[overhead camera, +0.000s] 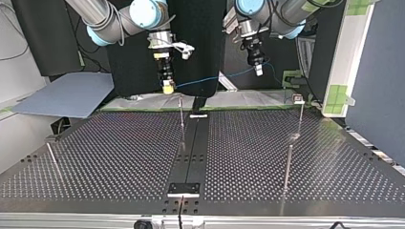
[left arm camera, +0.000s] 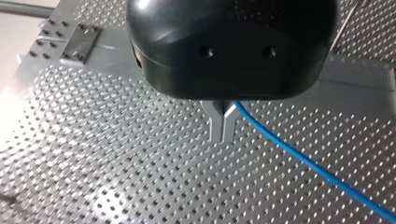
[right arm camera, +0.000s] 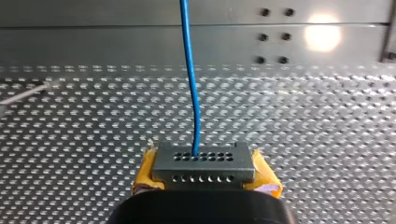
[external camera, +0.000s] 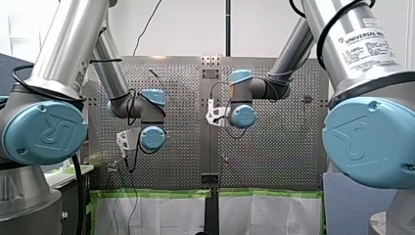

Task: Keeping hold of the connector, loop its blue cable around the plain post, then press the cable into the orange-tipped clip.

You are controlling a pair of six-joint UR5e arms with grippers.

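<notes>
In the right wrist view my right gripper point(right arm camera: 204, 184) is shut with its yellow pads on a grey metal connector point(right arm camera: 204, 163). The blue cable point(right arm camera: 191, 84) leaves the connector's face and runs straight ahead over the perforated table. In the top view that gripper point(overhead camera: 167, 87) hangs above the table's far edge. The cable point(overhead camera: 215, 78) spans from it to my left gripper point(overhead camera: 258, 70). My left gripper's metal fingers point(left arm camera: 223, 126) are shut on the cable point(left arm camera: 303, 161), which trails off to one side. A thin plain post point(overhead camera: 181, 117) stands just below my right gripper. A post with a small clip head point(overhead camera: 298, 99) stands at the far right.
Two more thin posts rise from the table, one point(overhead camera: 288, 164) at the top view's right and one point(overhead camera: 53, 160) leaning at its left. A black centre strip point(overhead camera: 193, 143) ends in a bracket point(overhead camera: 184, 189) at the near edge. A grey sheet point(overhead camera: 67, 98) lies beyond the table.
</notes>
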